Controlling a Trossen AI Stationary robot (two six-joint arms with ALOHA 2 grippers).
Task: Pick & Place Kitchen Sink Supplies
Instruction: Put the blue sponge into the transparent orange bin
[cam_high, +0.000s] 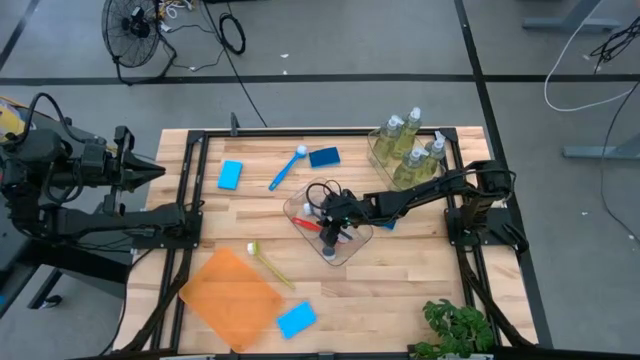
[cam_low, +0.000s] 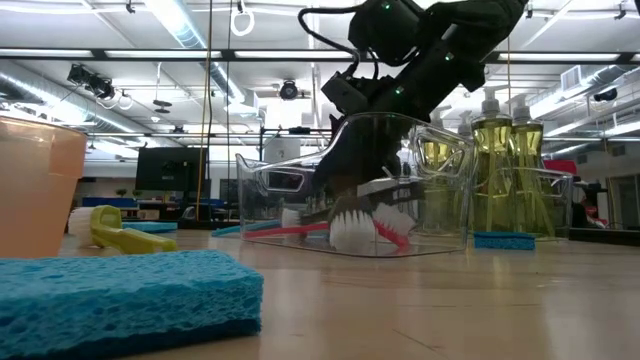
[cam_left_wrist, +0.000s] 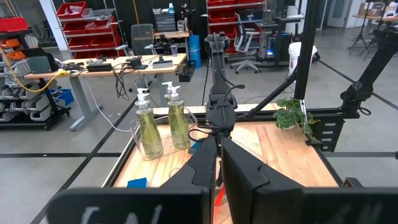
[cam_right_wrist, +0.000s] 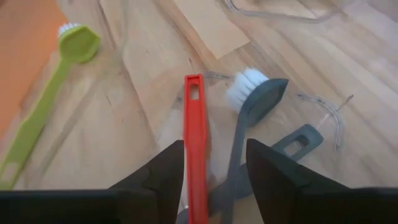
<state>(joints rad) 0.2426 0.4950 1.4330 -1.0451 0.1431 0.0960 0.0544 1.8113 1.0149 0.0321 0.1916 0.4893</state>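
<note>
A pale wooden surface (cam_high: 400, 290) stands in an open workshop. The right gripper (cam_right_wrist: 214, 165), fingers spread, hovers over a clear tub (cam_high: 345, 245) holding red (cam_right_wrist: 194, 124) and grey brushes (cam_right_wrist: 252, 102). The left gripper (cam_high: 150, 168), fingers pressed together, waits at the edge.

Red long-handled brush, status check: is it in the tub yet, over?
Right gripper open over clear plastic tub. Red long-handled brush lying in tub beside grey long-handled brush, between the fingers. Left gripper shut, parked at table's left edge. Nothing obstructing.

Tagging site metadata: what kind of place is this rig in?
Likely a robotics lab or workshop: red parts-bin shelves, a cluttered wooden workbench, and a black floor fan beside the slatted wooden table.
</note>
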